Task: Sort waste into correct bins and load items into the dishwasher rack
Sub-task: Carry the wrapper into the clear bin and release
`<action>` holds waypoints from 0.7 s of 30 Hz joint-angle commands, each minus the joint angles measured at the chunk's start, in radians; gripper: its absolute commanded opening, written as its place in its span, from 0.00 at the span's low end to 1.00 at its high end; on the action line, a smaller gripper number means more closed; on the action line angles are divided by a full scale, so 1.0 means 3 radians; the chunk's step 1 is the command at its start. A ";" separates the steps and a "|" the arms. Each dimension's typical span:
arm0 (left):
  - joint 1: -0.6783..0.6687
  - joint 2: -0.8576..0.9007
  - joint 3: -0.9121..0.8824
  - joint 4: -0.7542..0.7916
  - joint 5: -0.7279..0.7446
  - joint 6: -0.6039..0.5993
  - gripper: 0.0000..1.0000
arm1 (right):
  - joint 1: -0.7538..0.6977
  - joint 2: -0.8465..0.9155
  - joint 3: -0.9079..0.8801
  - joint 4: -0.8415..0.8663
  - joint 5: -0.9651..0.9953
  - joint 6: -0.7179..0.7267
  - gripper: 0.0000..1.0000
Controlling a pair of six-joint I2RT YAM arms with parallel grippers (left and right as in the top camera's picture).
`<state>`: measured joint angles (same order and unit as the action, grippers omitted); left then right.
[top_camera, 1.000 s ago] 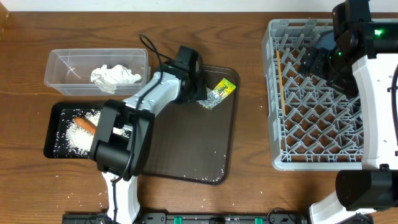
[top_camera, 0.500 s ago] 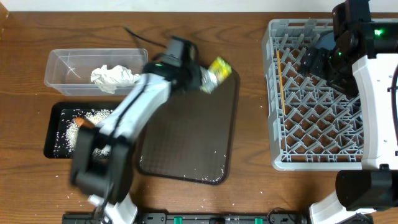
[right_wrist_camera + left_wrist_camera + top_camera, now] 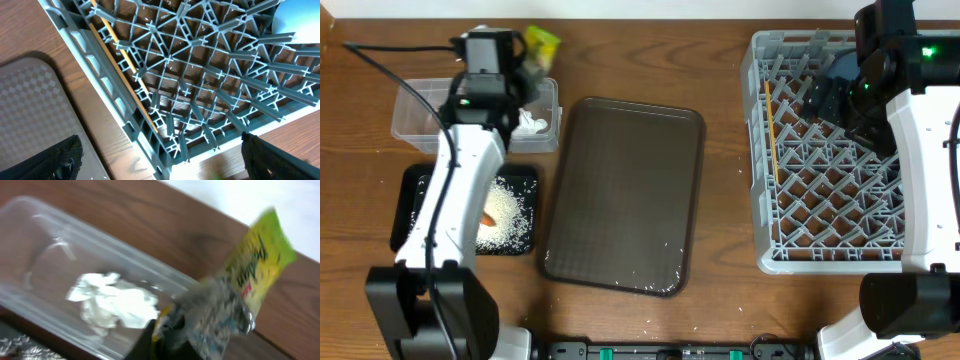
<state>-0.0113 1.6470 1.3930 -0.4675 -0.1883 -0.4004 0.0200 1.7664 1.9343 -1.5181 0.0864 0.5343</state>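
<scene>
Left gripper (image 3: 523, 62) is clamped on the wrapper (image 3: 250, 265), which is held raised by the far right corner of the tub (image 3: 415, 95). One tissue (image 3: 115, 302) is seen in the tub. Rice (image 3: 510, 215) and a carrot (image 3: 487, 217) are held in the black tray (image 3: 408, 180), just near of the tub. Chopsticks (image 3: 122, 62) are laid along the left wall of the rack (image 3: 752, 150). Right gripper (image 3: 165, 150) is spread wide over the rack, nothing grasped.

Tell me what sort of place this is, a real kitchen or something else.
Likely a robot test bench, not a kitchen: a grey dishwasher rack sits on a wooden table, with a clear tub, a black tray of rice, and a left arm and right arm over them.
</scene>
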 commanded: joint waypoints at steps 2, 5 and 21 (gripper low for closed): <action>0.0231 0.0113 0.0000 -0.0027 -0.0102 -0.0005 0.26 | 0.0024 0.0010 -0.0010 -0.0001 0.0050 0.0000 0.99; 0.0338 0.0150 0.0000 -0.0137 -0.0100 -0.0008 0.26 | 0.0024 0.0010 -0.0010 -0.0003 0.0048 0.0000 0.99; 0.0420 0.0117 0.0001 -0.0624 -0.0099 -0.0008 0.50 | 0.0024 0.0010 -0.0010 -0.0001 0.0050 0.0000 0.99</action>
<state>0.1112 1.6962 1.3926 -0.6300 -0.2096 -0.4038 0.0200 1.7664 1.9343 -1.5181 0.0868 0.5339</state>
